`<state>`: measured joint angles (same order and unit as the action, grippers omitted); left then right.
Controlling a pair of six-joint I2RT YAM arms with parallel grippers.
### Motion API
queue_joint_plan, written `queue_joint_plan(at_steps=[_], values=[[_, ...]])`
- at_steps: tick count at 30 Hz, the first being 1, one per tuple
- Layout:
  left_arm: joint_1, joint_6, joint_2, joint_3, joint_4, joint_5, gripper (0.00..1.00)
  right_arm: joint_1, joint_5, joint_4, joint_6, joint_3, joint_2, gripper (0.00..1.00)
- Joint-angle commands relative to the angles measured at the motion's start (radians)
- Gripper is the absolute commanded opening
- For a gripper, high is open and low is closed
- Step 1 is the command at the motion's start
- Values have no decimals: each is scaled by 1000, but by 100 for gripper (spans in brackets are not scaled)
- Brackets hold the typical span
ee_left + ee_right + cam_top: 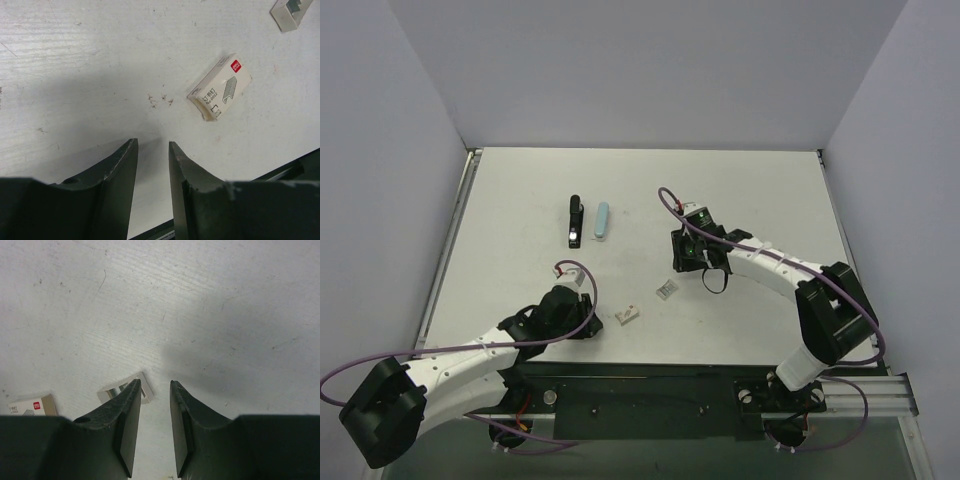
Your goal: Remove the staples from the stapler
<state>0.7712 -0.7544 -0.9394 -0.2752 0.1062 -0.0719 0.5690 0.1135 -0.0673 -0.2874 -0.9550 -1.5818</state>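
Top external view shows the stapler [575, 221] lying on the table [520, 220], toward the far left, with a light-blue bar [602, 220] just beside it. Both are well apart from the arms. The left hand [152, 144] hangs low near the table's front edge, its fingers parted with nothing between them, and a small staple box [220, 87] lies nearby. The right hand [155, 382] is also released and empty. An open little box [111, 389] sits partly hidden behind one of its fingers.
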Motion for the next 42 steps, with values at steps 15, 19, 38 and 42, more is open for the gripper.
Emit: queue_joint_plan(at_steps=[15,19,38,42], values=[[5,21,-2,-24,-65,23,43,-9,90,54,-36,64,-67,23],[5,21,5,-16,-63,24,43,-9,94,58,-41,67,-81,23],[7,21,31,-18,-36,17,43,-8,132,58,-42,65,-115,15],[5,21,31,-19,-36,15,43,-3,144,58,-44,64,-113,12]])
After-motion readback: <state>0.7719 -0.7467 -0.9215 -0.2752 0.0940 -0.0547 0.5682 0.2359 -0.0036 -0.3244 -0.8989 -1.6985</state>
